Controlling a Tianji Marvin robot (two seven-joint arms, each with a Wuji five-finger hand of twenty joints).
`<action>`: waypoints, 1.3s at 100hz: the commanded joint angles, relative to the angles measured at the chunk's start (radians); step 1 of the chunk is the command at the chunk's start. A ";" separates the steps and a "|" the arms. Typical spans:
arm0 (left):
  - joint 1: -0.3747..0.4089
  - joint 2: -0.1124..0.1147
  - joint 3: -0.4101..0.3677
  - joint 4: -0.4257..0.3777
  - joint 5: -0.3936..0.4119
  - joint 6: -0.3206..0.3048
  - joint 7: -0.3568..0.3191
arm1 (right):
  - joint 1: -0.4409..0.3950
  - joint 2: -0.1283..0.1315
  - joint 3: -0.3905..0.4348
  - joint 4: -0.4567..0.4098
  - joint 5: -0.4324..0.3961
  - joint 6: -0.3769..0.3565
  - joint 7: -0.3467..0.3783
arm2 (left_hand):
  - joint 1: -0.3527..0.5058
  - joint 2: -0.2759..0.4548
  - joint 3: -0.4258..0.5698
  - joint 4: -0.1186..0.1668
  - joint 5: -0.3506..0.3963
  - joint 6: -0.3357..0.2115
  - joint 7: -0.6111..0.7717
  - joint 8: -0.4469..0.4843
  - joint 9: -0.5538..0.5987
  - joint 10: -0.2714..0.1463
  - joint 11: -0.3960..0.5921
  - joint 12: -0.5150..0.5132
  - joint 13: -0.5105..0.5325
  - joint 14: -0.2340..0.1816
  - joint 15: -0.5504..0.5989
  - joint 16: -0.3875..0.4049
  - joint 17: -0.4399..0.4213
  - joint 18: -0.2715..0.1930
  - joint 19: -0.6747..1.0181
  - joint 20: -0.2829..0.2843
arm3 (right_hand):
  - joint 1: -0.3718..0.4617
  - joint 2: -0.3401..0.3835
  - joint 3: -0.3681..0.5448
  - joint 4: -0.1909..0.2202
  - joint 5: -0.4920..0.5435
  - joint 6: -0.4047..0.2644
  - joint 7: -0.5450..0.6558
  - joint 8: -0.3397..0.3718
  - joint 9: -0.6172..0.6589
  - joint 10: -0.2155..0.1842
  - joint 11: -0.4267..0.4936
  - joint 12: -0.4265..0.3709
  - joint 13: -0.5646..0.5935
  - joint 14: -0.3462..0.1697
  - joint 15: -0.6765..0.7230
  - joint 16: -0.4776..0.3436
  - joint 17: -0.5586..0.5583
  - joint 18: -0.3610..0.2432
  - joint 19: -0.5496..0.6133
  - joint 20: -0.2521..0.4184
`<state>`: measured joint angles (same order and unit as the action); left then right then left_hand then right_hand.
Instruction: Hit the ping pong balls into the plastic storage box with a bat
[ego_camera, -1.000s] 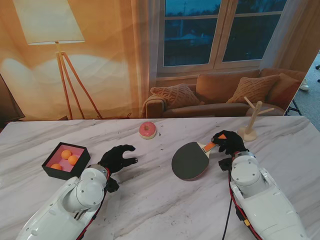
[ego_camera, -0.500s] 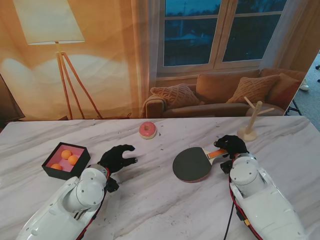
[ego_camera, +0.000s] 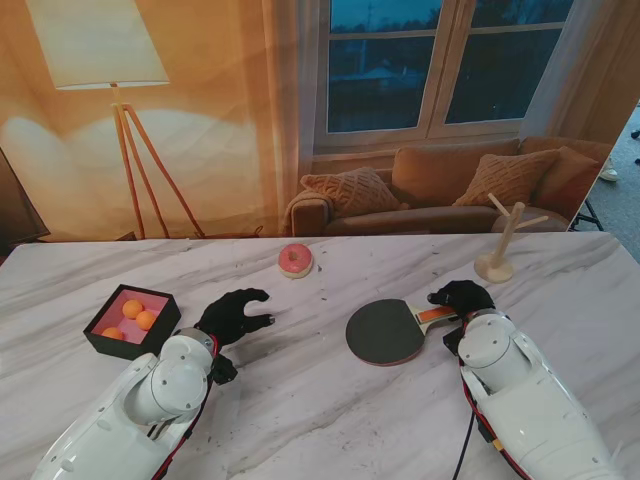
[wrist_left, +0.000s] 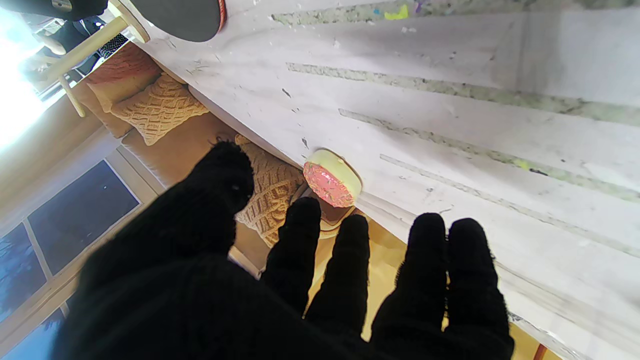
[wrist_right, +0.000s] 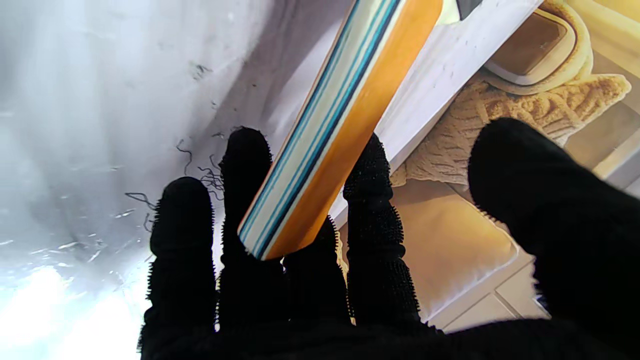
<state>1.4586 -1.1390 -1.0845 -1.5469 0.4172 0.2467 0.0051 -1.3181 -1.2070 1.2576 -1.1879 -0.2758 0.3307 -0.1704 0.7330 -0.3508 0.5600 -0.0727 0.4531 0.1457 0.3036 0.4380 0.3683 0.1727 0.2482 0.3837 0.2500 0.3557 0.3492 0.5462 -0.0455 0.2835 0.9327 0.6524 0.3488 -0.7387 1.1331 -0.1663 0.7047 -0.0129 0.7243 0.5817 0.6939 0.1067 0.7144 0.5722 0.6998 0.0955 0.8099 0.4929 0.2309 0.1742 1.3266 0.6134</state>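
Note:
The bat (ego_camera: 385, 331) lies flat on the marble table, dark face up, with its orange handle (ego_camera: 436, 314) pointing toward my right hand (ego_camera: 460, 298). In the right wrist view the striped handle (wrist_right: 330, 125) rests across the straight fingers (wrist_right: 372, 235) of that hand (wrist_right: 320, 295), thumb held well apart, not closed round it. A black storage box (ego_camera: 100, 343) at the left holds three orange balls (ego_camera: 133, 309). My left hand (ego_camera: 235, 315) hovers right of the box, fingers spread, holding nothing; the left wrist view shows the same hand (wrist_left: 300, 290).
A pink-iced doughnut (ego_camera: 295, 260) sits near the table's far edge, also in the left wrist view (wrist_left: 332, 177). A wooden peg stand (ego_camera: 497, 250) rises at the far right, just beyond my right hand. A sofa backdrop lies behind the table.
The bat has gone from tilted up in my right hand to lying flat on the table. The right hand drew slightly right and its fingers loosened. The left arm stayed still.

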 joint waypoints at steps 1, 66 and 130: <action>0.004 -0.003 -0.003 -0.008 -0.002 -0.004 -0.010 | -0.002 0.002 0.001 0.001 -0.006 0.016 0.021 | 0.001 0.010 -0.004 0.016 0.020 0.014 0.008 0.008 0.036 -0.002 0.007 0.005 0.019 0.012 0.005 0.012 0.001 0.003 0.021 -0.005 | -0.032 0.026 -0.024 0.038 -0.051 -0.005 -0.035 0.000 -0.052 -0.019 -0.029 -0.024 -0.069 -0.012 -0.064 -0.025 -0.075 -0.006 -0.080 -0.038; 0.013 -0.003 -0.020 -0.014 -0.012 -0.025 -0.009 | -0.055 0.017 0.038 -0.106 -0.056 -0.061 0.010 | -0.006 0.022 -0.040 0.017 0.016 0.013 -0.006 0.004 0.024 -0.001 -0.007 0.000 -0.007 -0.005 -0.030 -0.004 -0.044 -0.016 -0.074 -0.042 | -0.044 0.071 -0.070 0.051 -0.166 -0.044 -0.085 -0.017 -0.282 -0.099 -0.137 -0.122 -0.409 -0.155 -0.362 -0.118 -0.322 -0.216 -0.689 0.103; -0.018 -0.002 -0.015 0.024 -0.065 -0.145 -0.032 | -0.174 0.038 -0.026 -0.342 -0.001 -0.239 0.091 | 0.024 0.090 -0.245 0.038 -0.185 -0.031 -0.171 -0.068 -0.145 -0.084 -0.103 -0.073 -0.117 -0.172 -0.241 -0.140 -0.048 -0.141 -0.731 0.016 | -0.027 0.070 -0.057 0.049 -0.451 -0.102 -0.184 -0.152 -0.361 -0.188 -0.264 -0.286 -0.427 -0.211 -0.465 -0.227 -0.289 -0.389 -0.872 -0.031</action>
<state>1.4409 -1.1381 -1.1017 -1.5313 0.3581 0.1129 -0.0347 -1.4764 -1.1632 1.2485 -1.5194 -0.2670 0.1060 -0.1054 0.7373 -0.2727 0.3306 -0.0640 0.3133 0.1422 0.1514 0.3806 0.2615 0.1195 0.1521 0.3361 0.1577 0.2129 0.1097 0.4175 -0.0847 0.1890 0.2309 0.6437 0.3331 -0.6861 1.0830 -0.1559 0.3109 -0.0995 0.5506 0.4357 0.3698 -0.0535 0.4545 0.3018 0.3067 -0.0767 0.3526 0.2786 -0.0564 -0.1511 0.4781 0.6014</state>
